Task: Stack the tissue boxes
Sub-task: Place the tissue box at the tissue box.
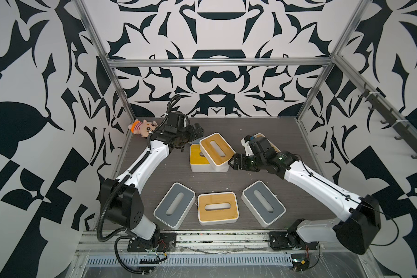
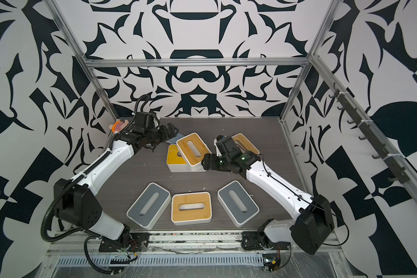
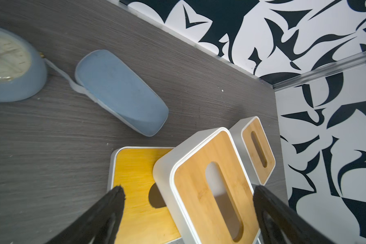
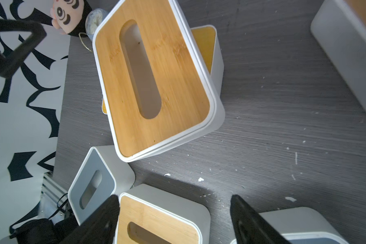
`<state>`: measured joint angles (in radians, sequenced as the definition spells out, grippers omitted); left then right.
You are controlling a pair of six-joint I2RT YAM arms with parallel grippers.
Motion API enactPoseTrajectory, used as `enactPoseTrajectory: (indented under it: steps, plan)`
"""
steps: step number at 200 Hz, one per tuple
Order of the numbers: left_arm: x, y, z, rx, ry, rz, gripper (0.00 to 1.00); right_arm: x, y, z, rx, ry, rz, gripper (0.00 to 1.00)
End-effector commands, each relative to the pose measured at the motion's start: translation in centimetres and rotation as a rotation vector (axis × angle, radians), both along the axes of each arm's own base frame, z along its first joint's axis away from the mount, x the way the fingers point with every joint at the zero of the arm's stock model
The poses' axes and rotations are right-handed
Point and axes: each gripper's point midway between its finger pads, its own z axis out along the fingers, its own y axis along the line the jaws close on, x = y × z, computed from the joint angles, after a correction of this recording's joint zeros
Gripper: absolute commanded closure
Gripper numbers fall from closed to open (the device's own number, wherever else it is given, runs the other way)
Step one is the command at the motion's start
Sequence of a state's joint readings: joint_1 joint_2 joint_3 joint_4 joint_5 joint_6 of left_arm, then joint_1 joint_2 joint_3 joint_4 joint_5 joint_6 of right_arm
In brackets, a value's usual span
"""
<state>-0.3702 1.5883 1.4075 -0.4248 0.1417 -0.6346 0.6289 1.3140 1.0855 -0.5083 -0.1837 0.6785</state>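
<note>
My left end effector (image 1: 197, 131) stands wide open and holds nothing. In the left wrist view its fingertips (image 3: 117, 194) spread to either side of the stack below. My right end effector (image 1: 233, 162) is open too, with nothing between its fingers (image 4: 112, 205). In both top views it sits just beside the near right corner of the top bamboo box (image 1: 217, 149); I cannot tell whether it touches.

The top bamboo box rests on the yellow-lidded tissue box (image 1: 196, 157) in the middle of the worktop (image 1: 226, 125). It is turned askew, so a strip of yellow lid shows on my left and a corner of the upper box juts past the lower one on my right.

The back bamboo box (image 2: 249, 144) stands on the worktop at the far right, largely hidden behind my right wrist in the top left view but only partly in the top right view. Along the near edge three more boxes sit side by side, each flat with its slot up: the left grey box (image 1: 175, 204), the front bamboo box (image 1: 217, 208) between them, and the right grey box (image 1: 263, 203).

A plush toy (image 1: 142, 127) lies in the far left corner. In the left wrist view a blue pouch (image 3: 120, 90) lies on the worktop beyond the stack, with a small clock (image 3: 6, 63) near it.
</note>
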Motion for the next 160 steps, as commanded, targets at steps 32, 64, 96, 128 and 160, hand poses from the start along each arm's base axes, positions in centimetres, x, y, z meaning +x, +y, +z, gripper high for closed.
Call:
enactPoseTrajectory:
  steps: [32,64,96,128,160]
  plan:
    - [1.8,-2.5,0.0,-0.054,0.018,-0.124,0.01,1.2,1.9,0.8,0.19,-0.007,-0.062,0.13]
    - [2.6,-4.0,-1.0,-0.093,0.048,-0.179,0.01,2.0,2.4,0.0,0.202,0.01,-0.08,0.13]
    - [2.9,-5.2,-2.2,-0.127,0.087,-0.233,0.01,2.9,3.0,-0.8,0.21,0.026,-0.094,0.13]
    - [2.8,-6.0,-2.7,-0.154,0.102,-0.272,0.01,3.8,2.9,-1.2,0.202,0.023,-0.111,0.13]
    - [2.1,-6.5,-3.4,-0.181,0.138,-0.306,0.01,4.8,2.7,-1.1,0.216,0.014,-0.127,0.13]
